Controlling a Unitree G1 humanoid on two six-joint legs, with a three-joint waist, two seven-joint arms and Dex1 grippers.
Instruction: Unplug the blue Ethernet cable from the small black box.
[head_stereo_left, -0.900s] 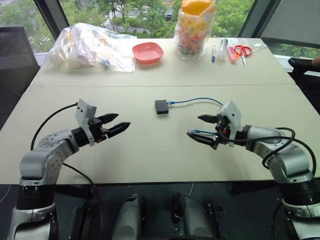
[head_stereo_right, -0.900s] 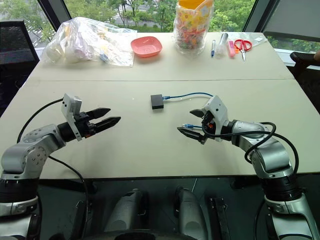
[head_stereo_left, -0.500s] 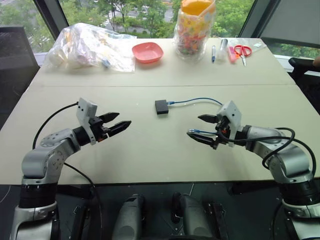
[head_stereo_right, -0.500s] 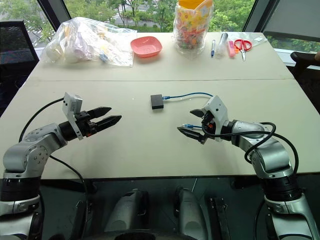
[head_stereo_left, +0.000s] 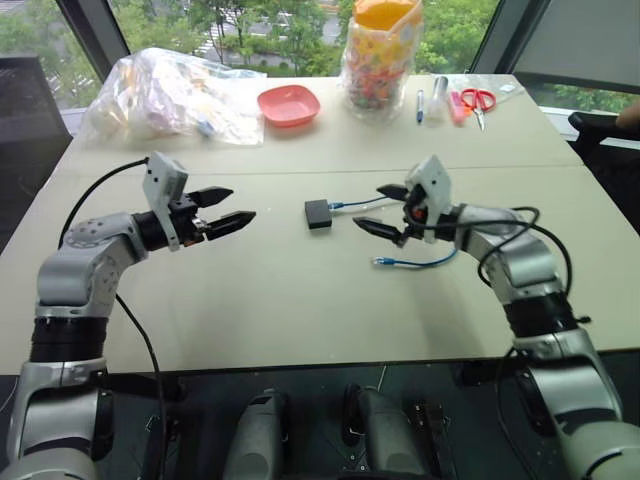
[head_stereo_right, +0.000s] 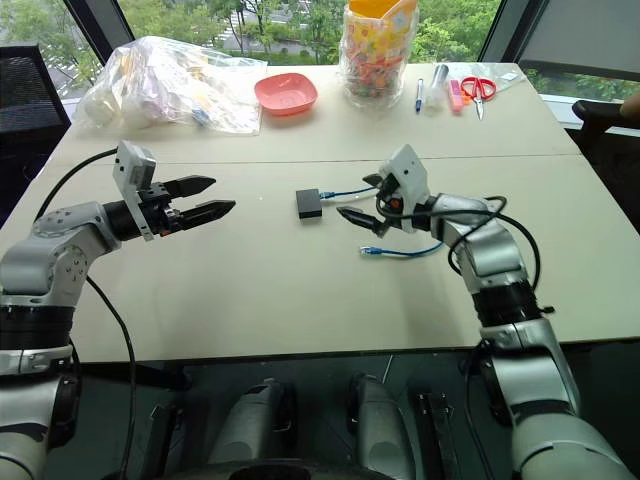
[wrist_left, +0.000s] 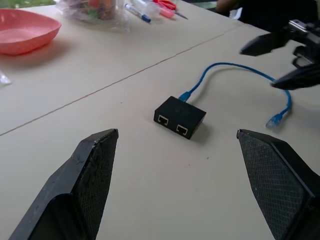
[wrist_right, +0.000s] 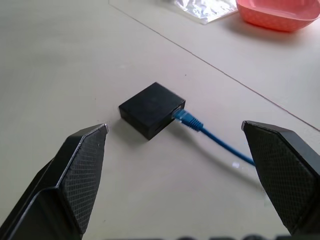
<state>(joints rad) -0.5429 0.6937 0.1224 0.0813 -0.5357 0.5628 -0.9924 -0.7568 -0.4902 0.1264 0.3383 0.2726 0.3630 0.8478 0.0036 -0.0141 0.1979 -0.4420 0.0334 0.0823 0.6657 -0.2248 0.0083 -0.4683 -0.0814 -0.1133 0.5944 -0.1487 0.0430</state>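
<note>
With both grippers spread and empty, pin the small black box (head_stereo_left: 318, 213) with your left gripper (head_stereo_left: 226, 207); pinch the blue Ethernet cable (wrist_right: 200, 126) plug beside it with your right gripper (head_stereo_left: 384, 209).

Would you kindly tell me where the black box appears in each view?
Left eye: black box, centre.
Right eye: box, slightly left of centre.
Left wrist: box, centre.
Right wrist: box, centre.
Shared landmark: blue cable plugged into it.

pink bowl (head_stereo_left: 288, 104) | candy jar (head_stereo_left: 379, 55) | plastic bag (head_stereo_left: 170, 92) | red scissors (head_stereo_left: 478, 100) | pens (head_stereo_left: 420, 105)
</note>
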